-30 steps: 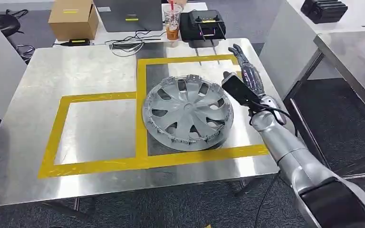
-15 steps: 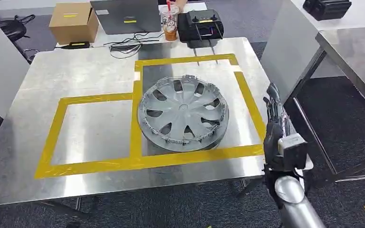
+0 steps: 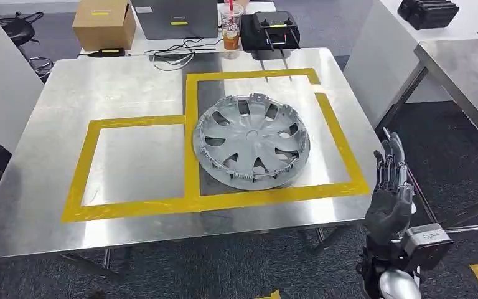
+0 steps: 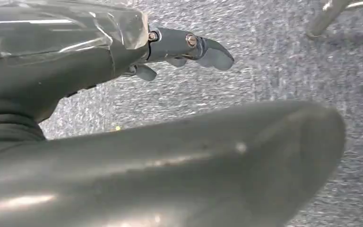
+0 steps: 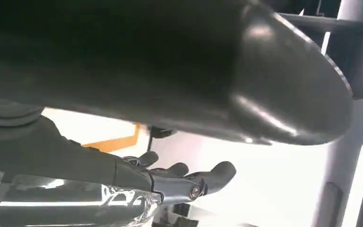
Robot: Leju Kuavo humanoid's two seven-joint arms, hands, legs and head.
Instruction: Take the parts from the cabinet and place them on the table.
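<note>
A silver hubcap (image 3: 251, 141) lies flat on the steel table (image 3: 118, 81), inside the right-hand square of yellow tape (image 3: 137, 205). My right hand (image 3: 391, 187) is off the table's right front corner, well clear of the hubcap, with its fingers spread upward and nothing in them. The right wrist view has the same hand (image 5: 170, 177) with its fingers stretched out and empty. In the left wrist view my left hand (image 4: 75, 71) hangs over grey carpet, its fingers (image 4: 189, 45) straight and holding nothing.
At the table's far edge stand a cardboard box (image 3: 104, 25), a laptop (image 3: 174, 18), a drink cup (image 3: 231, 26) and a black controller (image 3: 274, 30). A second steel table (image 3: 467, 68) stands to the right across a carpeted gap. A white panel (image 3: 0, 87) stands to the left.
My right arm has drawn back from beside the hubcap, over the table's right edge, down to the front right corner. The hubcap stays put; the view shifted slightly.
</note>
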